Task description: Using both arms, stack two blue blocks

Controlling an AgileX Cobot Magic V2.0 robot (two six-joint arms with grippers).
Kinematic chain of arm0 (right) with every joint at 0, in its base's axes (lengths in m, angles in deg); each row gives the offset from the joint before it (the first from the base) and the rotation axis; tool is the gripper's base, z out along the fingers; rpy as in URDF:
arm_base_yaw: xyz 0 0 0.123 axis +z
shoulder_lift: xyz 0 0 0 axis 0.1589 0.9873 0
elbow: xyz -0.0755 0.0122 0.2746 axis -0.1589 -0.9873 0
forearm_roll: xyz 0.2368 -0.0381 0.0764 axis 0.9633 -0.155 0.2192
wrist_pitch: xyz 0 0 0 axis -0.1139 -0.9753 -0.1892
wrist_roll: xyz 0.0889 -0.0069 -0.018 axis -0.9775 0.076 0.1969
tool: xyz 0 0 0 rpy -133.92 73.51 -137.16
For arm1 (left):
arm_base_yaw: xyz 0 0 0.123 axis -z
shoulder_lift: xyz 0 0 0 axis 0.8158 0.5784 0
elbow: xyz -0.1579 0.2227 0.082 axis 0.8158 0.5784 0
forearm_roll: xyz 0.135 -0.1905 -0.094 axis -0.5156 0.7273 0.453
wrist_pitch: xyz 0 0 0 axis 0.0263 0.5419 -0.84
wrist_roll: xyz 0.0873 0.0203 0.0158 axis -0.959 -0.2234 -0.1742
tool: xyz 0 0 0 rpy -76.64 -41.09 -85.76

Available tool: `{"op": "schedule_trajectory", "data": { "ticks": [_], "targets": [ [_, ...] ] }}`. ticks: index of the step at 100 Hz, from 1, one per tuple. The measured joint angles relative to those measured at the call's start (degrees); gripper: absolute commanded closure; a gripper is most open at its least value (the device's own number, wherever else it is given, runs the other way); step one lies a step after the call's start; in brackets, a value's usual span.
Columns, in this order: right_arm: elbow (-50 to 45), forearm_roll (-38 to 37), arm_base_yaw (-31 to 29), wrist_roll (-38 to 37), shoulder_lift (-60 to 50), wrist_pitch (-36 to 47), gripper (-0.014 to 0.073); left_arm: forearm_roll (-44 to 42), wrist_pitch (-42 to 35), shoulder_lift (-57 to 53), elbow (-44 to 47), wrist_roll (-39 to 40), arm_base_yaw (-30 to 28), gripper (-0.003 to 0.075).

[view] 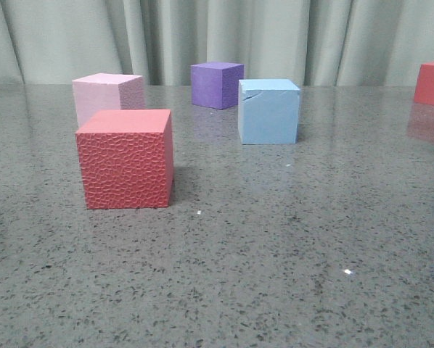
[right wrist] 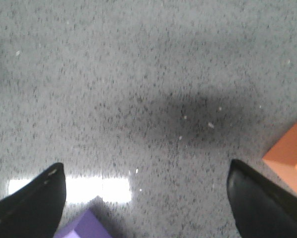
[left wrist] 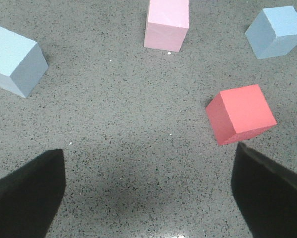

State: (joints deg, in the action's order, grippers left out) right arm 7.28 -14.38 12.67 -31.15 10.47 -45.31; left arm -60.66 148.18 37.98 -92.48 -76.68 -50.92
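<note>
In the front view, one pale blue block (view: 269,110) with a thin crack near its top corner stands on the table toward the back, right of centre. Neither gripper shows in that view. The left wrist view holds two blue blocks, one (left wrist: 17,59) at one side and another (left wrist: 277,30) at the far opposite corner, apart from each other. My left gripper (left wrist: 148,156) is open over bare table, with nothing between its fingers. My right gripper (right wrist: 146,171) is also open and empty, with no blue block in its view.
A red cube (view: 124,158) stands front left, a pink cube (view: 108,94) behind it and a purple cube (view: 217,85) at the back. Another red cube (view: 432,83) is far right. A red cube (left wrist: 241,114) lies near one left finger. A purple cube (right wrist: 84,228) and an orange cube (right wrist: 290,158) flank the right gripper.
</note>
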Motion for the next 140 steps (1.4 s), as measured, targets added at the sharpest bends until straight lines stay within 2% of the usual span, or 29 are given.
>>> {"op": "schedule_trajectory", "data": {
  "ticks": [35,70,106,140],
  "targets": [
    [-14.7,-1.1,0.0,0.1,-15.6,2.4,-0.0053,0.0,0.0,0.0,0.0,0.0,0.0,0.0080],
    [-21.7,-3.0,0.0,0.2,-28.8,2.4,-0.0053,0.0,0.0,0.0,0.0,0.0,0.0,0.0080],
    [-21.8,-3.2,0.0,0.4,-30.4,2.2,-0.0053,-0.1,0.0,0.0,0.0,0.0,0.0,0.0080],
    [-21.8,-3.2,0.0,0.5,-30.4,2.2,-0.0053,-7.6,-2.0,3.8,0.0,3.7,0.0,0.0079]
  ]
}}
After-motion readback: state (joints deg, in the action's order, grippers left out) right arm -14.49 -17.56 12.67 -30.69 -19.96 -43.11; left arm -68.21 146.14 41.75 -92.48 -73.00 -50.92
